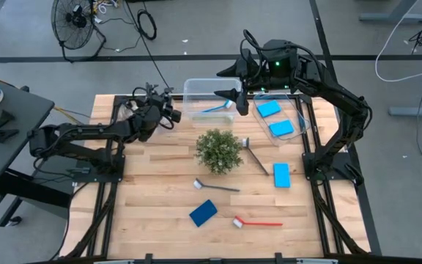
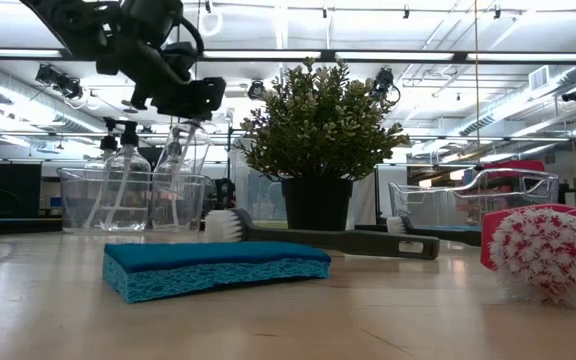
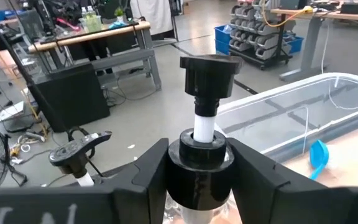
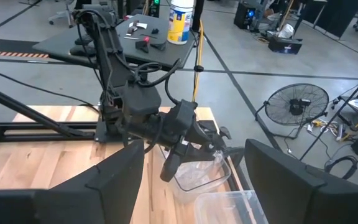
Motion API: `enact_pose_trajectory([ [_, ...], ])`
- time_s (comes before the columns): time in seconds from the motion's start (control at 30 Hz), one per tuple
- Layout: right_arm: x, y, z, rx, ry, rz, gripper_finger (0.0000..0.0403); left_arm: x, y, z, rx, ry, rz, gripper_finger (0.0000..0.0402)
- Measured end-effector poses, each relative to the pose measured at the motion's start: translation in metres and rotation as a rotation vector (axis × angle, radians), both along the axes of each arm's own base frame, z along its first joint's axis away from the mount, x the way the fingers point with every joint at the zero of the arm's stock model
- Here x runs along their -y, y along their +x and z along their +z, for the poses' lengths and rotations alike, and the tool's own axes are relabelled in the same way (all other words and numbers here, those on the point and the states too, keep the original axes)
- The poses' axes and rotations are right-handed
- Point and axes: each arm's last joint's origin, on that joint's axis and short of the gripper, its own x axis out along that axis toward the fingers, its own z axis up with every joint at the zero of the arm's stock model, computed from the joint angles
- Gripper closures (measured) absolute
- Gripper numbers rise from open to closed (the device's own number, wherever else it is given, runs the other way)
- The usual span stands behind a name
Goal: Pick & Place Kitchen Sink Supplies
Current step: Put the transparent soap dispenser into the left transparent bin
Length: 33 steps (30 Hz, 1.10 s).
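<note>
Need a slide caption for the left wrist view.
Left gripper shut on a clear bottle's black cap, pump head upright, clear bin beyond.

A plant (image 1: 219,150) stands mid-surface; bins (image 1: 196,92) lie far behind it, sponges (image 1: 203,213) and brushes (image 1: 256,222) near.

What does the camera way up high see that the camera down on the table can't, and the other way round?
Only the high view shows the whole table: the red long-handled dish brush in full, the light blue rectangular sponge at the right, and the right gripper open over the clear plastic bin.

Only the low view shows two small clear bottles with black pump caps standing in a clear bin, and the ceiling lights.

Both show the bushy green plant, the dark blue rectangular sponge and the dark grey long-handled dish brush.
</note>
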Motion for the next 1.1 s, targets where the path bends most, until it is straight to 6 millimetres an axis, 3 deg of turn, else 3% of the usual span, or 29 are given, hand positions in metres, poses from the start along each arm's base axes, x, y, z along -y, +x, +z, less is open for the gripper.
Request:
enact_pose_trajectory([
  [0.5,0.000,0.000,0.000,-0.002,-0.010,0.003,0.0124,-0.020,-0.006,-0.002,0.109,-0.078,-0.051,0.0247],
  [0.93,0.000,0.000,0.000,-0.002,-0.011,0.004,0.0124,-0.023,-0.008,-0.004,0.127,-0.096,-0.027,0.0145],
  [1.1,0.000,0.000,0.000,-0.002,-0.011,0.004,0.0124,-0.023,-0.007,-0.004,0.137,-0.106,-0.050,0.0135],
])
